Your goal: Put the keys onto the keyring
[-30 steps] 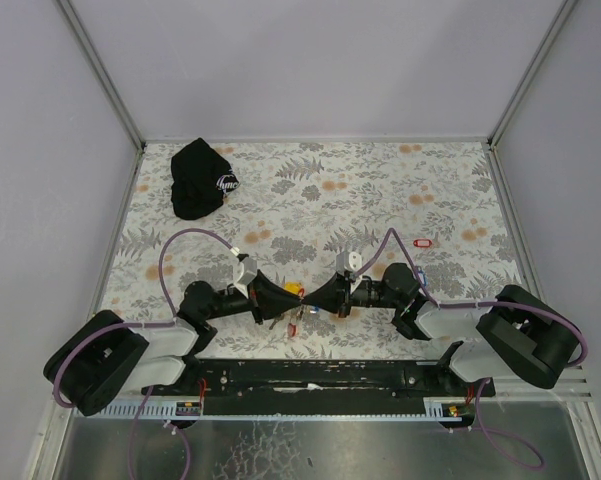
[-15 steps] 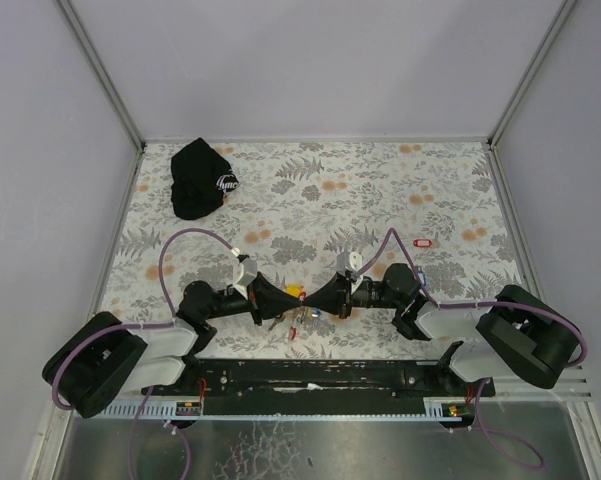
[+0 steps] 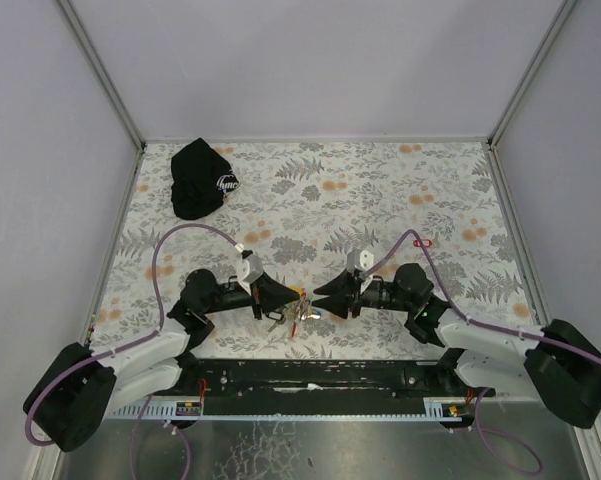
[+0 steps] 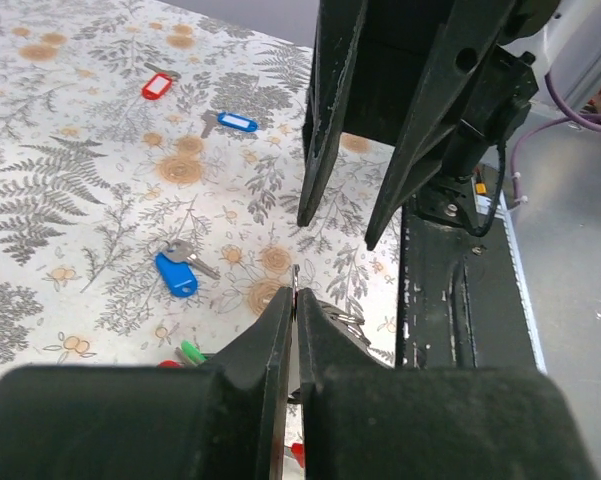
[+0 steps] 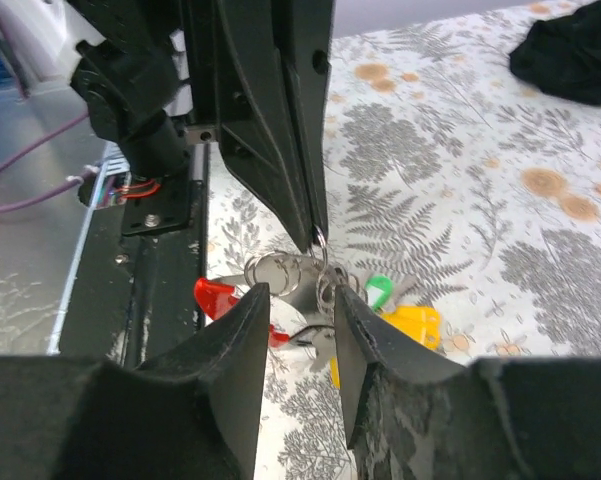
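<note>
This looks like a robotics lab, set up as a closed test cell. A table [image 3: 400, 190] with a leaf-and-flower pattern on top is boxed in by plain pale walls [image 3: 310, 60] set in bare metal posts [image 3: 99, 70]. Two robot arms, the left arm [image 3: 145, 352] and the right arm [image 3: 485, 340], are bolted to a black rail [image 3: 310, 375] along the near edge. Purple cables [image 3: 185, 228] loop over the arms, and a scuffed metal sheet [image 3: 330, 450] lies in front of the rail.
</note>
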Controlling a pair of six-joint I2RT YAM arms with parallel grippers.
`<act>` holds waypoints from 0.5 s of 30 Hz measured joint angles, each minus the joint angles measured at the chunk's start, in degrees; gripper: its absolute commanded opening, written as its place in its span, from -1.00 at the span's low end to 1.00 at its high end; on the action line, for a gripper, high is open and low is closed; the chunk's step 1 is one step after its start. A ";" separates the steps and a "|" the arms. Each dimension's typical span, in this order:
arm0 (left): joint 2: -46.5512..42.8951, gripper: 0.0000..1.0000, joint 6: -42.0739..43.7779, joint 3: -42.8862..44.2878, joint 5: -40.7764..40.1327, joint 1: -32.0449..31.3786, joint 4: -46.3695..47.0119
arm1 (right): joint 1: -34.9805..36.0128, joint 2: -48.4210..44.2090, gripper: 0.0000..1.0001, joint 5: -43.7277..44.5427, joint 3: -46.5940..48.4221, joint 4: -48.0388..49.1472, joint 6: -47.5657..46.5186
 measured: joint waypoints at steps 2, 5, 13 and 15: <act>-1.22 -1.00 2.12 1.22 -0.94 -0.44 -4.15 | -0.04 -4.61 -0.15 2.84 0.44 -8.11 -1.62; -1.51 -1.00 5.31 4.31 -3.23 -1.90 -10.84 | -0.09 -8.57 -0.10 7.76 2.82 -20.04 -3.15; -1.11 -1.00 12.83 11.67 -10.56 -7.89 -26.53 | -0.11 -9.31 -0.09 18.69 10.36 -43.17 -4.83; -0.63 -1.00 14.03 12.90 -11.82 -8.76 -29.22 | -0.11 -9.20 -0.10 19.02 10.29 -45.33 -6.29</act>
